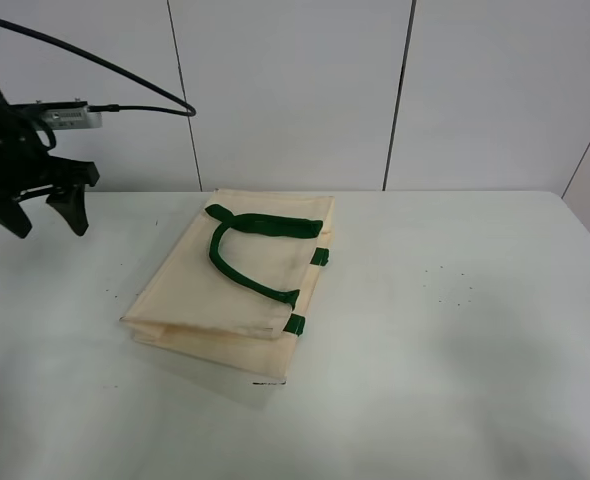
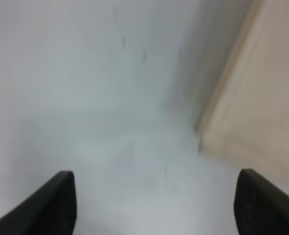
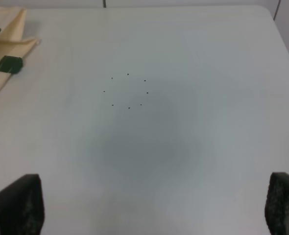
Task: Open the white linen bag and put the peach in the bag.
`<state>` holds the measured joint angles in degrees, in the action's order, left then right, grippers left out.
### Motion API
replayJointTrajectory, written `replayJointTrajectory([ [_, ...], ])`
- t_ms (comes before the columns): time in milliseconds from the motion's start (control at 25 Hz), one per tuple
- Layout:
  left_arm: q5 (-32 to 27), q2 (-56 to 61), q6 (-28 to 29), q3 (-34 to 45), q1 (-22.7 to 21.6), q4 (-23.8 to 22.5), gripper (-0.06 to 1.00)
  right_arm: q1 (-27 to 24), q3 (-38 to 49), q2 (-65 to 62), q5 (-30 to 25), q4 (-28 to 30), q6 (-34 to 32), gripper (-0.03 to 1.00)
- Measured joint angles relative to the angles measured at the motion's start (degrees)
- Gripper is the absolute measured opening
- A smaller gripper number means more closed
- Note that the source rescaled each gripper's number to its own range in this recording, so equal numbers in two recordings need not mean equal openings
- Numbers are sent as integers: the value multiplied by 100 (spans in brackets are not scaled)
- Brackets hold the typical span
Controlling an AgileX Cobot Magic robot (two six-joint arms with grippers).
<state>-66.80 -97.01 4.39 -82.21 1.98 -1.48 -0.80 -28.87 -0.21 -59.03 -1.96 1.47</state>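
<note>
Your left tool [image 1: 47, 213] hangs above the worktop [image 1: 455, 330] at the far left, released, its two dark fingers spread wide with nothing between them, and it sits well apart from the white linen bag [image 1: 225, 290]. The bag lies flat and folded near the middle, mouth shut, one green strap handle [image 1: 250, 250] looping across its top face, green tabs [image 1: 306, 290] along the edge nearer your right side. Your right tool [image 3: 154, 208] is released too; its wrist view shows the fingertips wide apart over bare worktop and a ring of small dots, with just a corner of the bag at the frame edge. No peach shows in any view, so you cannot place it yet. For opening, I'd bring the left tool over to the strap and pinch only the upper layer, lifting gently so the cloth peels apart rather than dragging the whole bag. That fabric looks soft, matte and limp, the worktop smooth and pale, so expect sliding.
</note>
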Motion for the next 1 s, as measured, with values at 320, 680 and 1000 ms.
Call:
replayJointTrajectory([
  [320,-5,2547,-261,2280,0,-4,100,0,0,0,0,0,0,100],
  [680,364,5633,-513,4487,0,-4,100,0,0,0,0,0,0,100],
  [1000,531,8167,-687,5333,0,63,100,0,0,0,0,0,0,100],
])
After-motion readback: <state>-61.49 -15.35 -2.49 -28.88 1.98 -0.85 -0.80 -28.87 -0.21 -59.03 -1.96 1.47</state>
